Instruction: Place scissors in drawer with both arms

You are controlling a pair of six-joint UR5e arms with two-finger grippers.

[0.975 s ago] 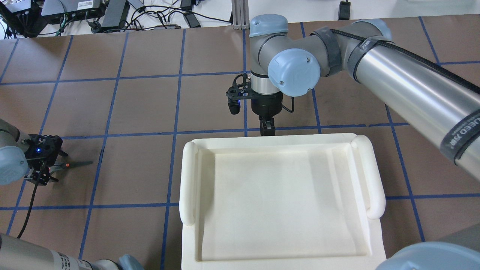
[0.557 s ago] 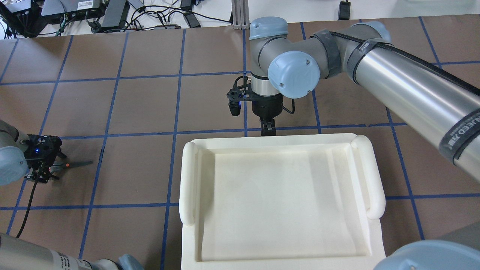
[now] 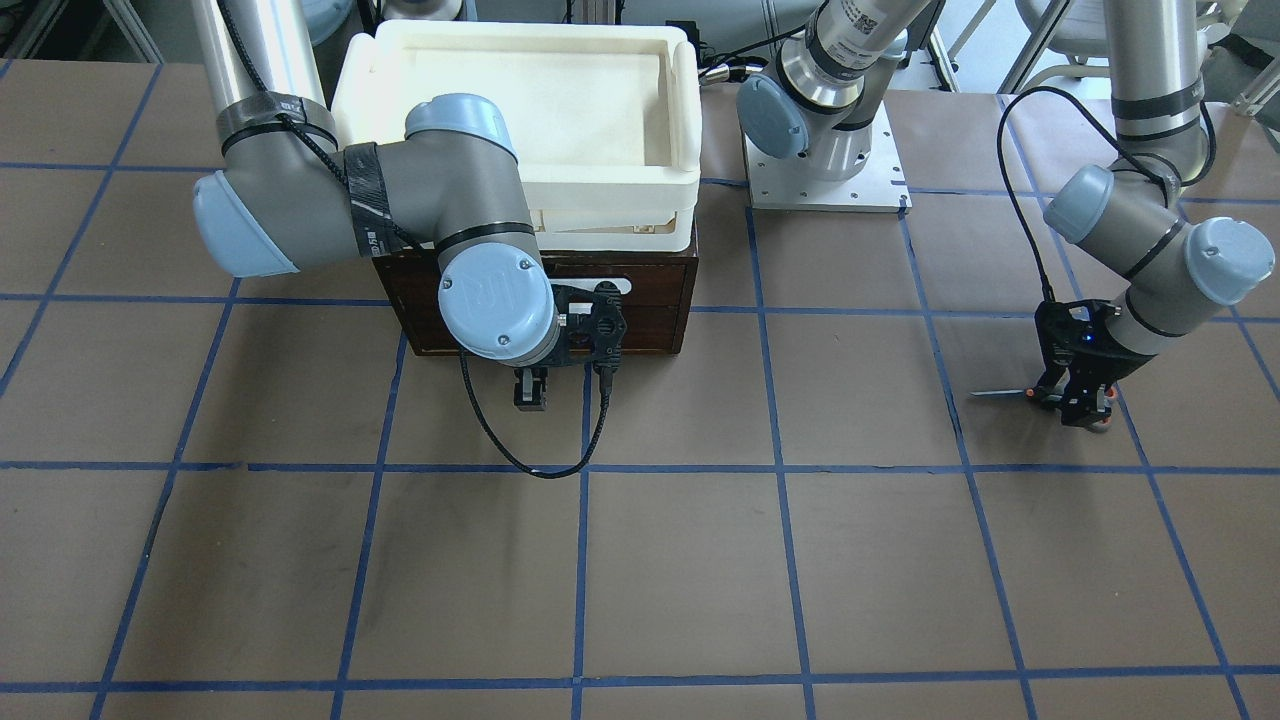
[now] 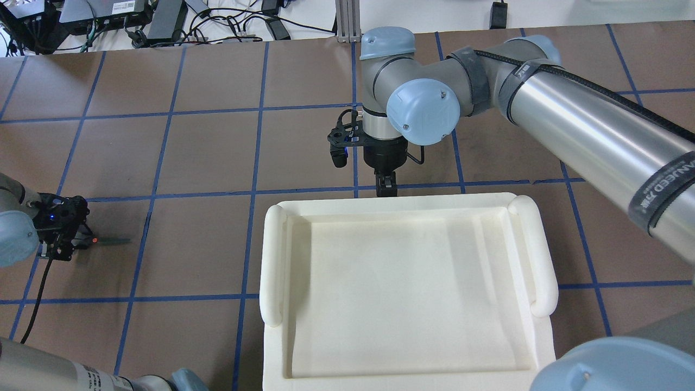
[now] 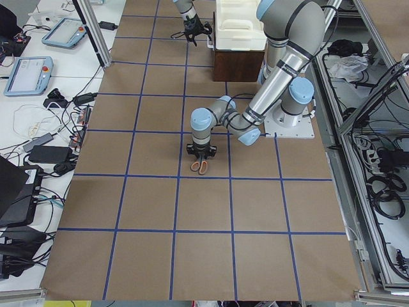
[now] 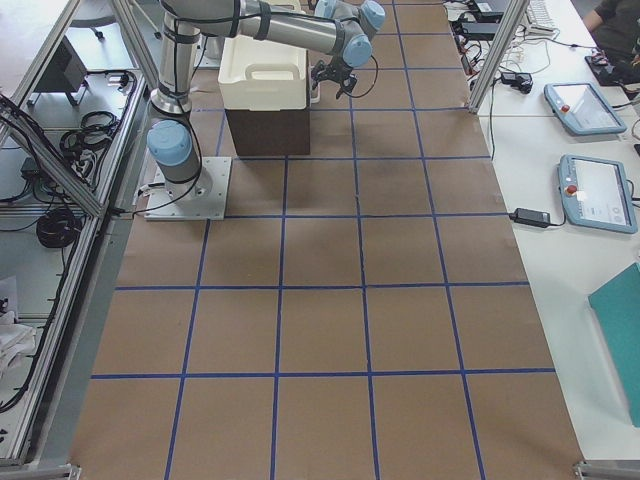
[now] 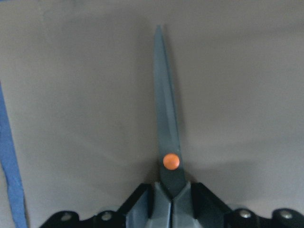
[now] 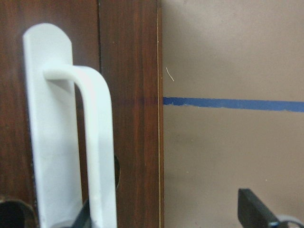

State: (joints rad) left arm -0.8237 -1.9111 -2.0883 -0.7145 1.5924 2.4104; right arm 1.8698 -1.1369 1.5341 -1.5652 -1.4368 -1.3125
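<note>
The scissors (image 4: 111, 239) lie at the table's left, blades pointing toward the middle; the left wrist view shows the closed dark blades (image 7: 166, 123) and the orange pivot. My left gripper (image 4: 73, 239) is shut on the scissors just behind the pivot, its black fingers (image 7: 140, 204) tight on the grey shank. The orange-lined handle loops (image 5: 200, 167) show in the exterior left view. The dark brown drawer (image 3: 650, 300) is closed. My right gripper (image 3: 530, 392) hangs open just in front of it, its fingers on either side of the white bar handle (image 8: 95, 142).
A cream-white plastic bin (image 4: 407, 205) sits on top of the drawer cabinet (image 6: 265, 130). The brown table is marked with blue tape lines. A black cable (image 3: 520, 450) loops from the right wrist above the table in front of the drawer.
My left gripper has shifted slightly left over the scissors' handles, which are now hidden beneath it in the overhead view. My right arm's wrist has edged slightly; its gripper stays at the drawer front.
</note>
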